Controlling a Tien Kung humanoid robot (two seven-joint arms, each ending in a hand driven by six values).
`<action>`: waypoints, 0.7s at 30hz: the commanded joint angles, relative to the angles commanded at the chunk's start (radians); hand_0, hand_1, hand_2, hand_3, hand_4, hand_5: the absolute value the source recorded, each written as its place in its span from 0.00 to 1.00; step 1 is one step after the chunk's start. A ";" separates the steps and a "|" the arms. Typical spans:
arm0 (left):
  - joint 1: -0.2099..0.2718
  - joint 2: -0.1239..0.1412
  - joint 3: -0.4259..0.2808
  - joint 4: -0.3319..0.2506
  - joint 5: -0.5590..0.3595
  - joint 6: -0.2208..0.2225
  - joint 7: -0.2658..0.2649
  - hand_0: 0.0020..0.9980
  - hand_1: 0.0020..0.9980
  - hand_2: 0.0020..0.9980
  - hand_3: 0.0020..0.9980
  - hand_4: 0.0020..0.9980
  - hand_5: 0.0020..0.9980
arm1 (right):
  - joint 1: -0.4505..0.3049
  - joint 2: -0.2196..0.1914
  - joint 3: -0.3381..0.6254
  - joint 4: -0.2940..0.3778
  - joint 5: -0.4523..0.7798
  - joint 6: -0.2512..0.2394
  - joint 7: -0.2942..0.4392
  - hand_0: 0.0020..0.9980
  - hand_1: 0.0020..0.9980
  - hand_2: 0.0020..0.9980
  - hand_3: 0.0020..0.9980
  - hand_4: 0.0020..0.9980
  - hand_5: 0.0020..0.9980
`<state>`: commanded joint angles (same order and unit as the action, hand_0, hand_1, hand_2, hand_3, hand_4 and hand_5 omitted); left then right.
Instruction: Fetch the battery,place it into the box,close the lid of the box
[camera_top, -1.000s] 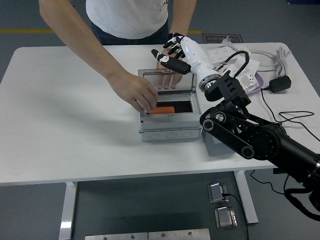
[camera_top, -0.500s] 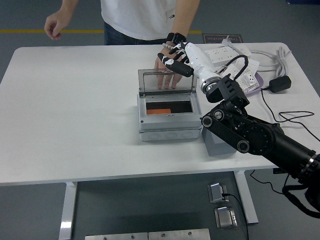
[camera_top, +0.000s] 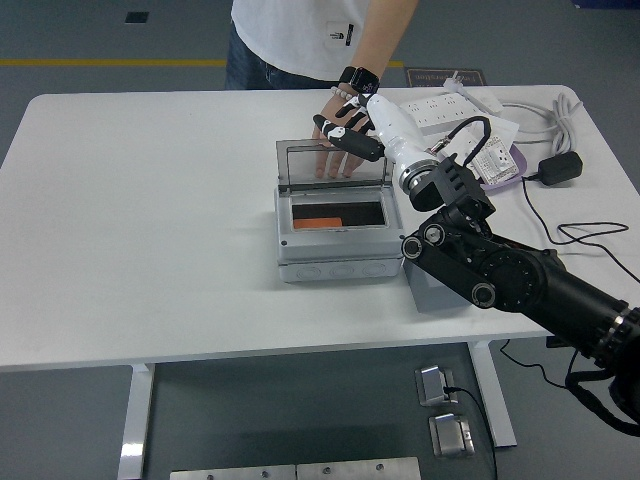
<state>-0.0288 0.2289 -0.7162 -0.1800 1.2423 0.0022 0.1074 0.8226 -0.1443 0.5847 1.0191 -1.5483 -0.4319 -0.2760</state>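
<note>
Orange battery (camera_top: 320, 222) stays in box (camera_top: 335, 248); person's other arm gone.

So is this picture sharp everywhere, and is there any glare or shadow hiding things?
Head view: sharp and evenly lit; only a soft shadow on the white table beside the grey box. The see-through lid stands open, and the person's hand shows through it, slightly dulled. The orange battery lies in the box's dark inside, partly shaded.
</note>
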 joint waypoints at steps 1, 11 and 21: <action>0.000 0.000 0.000 0.000 -0.001 0.000 0.000 0.39 0.60 0.53 0.48 0.00 0.00 | -0.002 -0.004 -0.007 0.007 -0.001 0.003 -0.004 0.68 0.53 0.58 0.63 0.82 0.84; 0.004 0.000 -0.006 0.000 -0.005 0.006 -0.002 0.39 0.60 0.53 0.49 0.00 0.00 | -0.028 -0.061 -0.033 0.131 -0.070 0.048 -0.080 0.68 0.53 0.58 0.63 0.83 0.85; 0.006 0.001 -0.007 0.000 -0.011 0.009 -0.003 0.39 0.60 0.53 0.48 0.00 0.00 | -0.038 -0.118 -0.023 0.253 -0.142 0.116 -0.166 0.37 0.44 0.47 0.47 0.84 0.86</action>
<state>-0.0229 0.2295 -0.7234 -0.1800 1.2313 0.0110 0.1041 0.7847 -0.2622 0.5618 1.2721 -1.6904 -0.3162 -0.4421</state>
